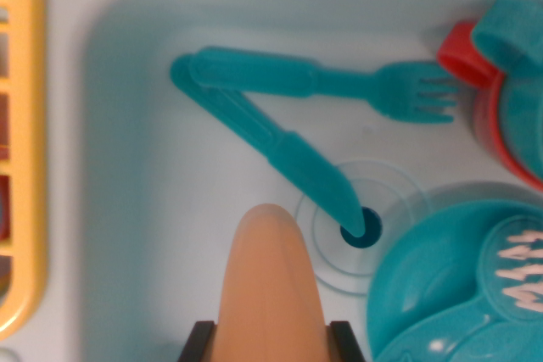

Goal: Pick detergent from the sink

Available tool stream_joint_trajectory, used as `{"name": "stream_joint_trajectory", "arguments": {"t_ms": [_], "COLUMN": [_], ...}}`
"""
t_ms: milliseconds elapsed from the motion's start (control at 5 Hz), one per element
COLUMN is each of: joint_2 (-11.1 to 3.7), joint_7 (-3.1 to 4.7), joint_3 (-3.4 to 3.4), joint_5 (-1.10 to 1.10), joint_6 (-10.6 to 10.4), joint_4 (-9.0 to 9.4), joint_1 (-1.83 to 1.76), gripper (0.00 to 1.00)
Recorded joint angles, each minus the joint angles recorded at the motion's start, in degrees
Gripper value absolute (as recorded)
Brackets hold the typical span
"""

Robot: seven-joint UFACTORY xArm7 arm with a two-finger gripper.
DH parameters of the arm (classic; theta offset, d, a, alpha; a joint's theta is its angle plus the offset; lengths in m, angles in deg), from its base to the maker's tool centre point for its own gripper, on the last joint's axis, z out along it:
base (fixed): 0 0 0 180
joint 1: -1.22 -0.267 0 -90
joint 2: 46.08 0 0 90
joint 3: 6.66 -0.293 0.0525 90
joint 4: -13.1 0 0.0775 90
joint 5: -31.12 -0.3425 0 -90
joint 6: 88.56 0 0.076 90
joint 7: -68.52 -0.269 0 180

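Tool (270,341): seen at the bottom edge of the wrist view, two dark finger ends set close on either side of a smooth peach-orange tapered object. The tool is closed on this object, the fingers pressed to its flanks.

Detergent (270,281): the peach-orange object, a rounded tapering shape with its narrow end pointing up the frame; no label or cap is legible. It sits between the tool's fingers, over the sink floor; whether it touches the floor cannot be told.

Sink (153,235): pale blue-white basin with rounded corners, filling most of the view. Contents:
- Drain (365,228): dark round hole inside clear concentric rings, just to the wrist view's right of the detergent's tip.
- Knife (271,154): teal plastic, lying diagonally, blade tip over the drain.
- Fork (339,82): teal plastic, lying roughly level, tines toward the wrist view's right; its handle end overlaps the knife's handle end.
- Plate (424,286): teal, at lower right, carrying a teal brush-like piece with white bristles (519,270).
- Red cup-like item (488,116) with a teal part at the upper right edge, partly cut off.

Yellow rack (25,158): along the wrist view's left edge, outside the basin.
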Motion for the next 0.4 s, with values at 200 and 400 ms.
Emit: {"name": "stream_joint_trajectory", "arguments": {"t_ms": [200, 400], "joint_2": [0.46, 0.46], "joint_7": [-0.06, -0.06], "joint_3": [0.0, 0.0], "joint_5": [0.05, 0.05], "joint_6": [2.03, 2.03], "joint_4": [-1.57, -1.57], "joint_1": [-0.01, -0.01], "gripper": [1.0, 1.0]}}
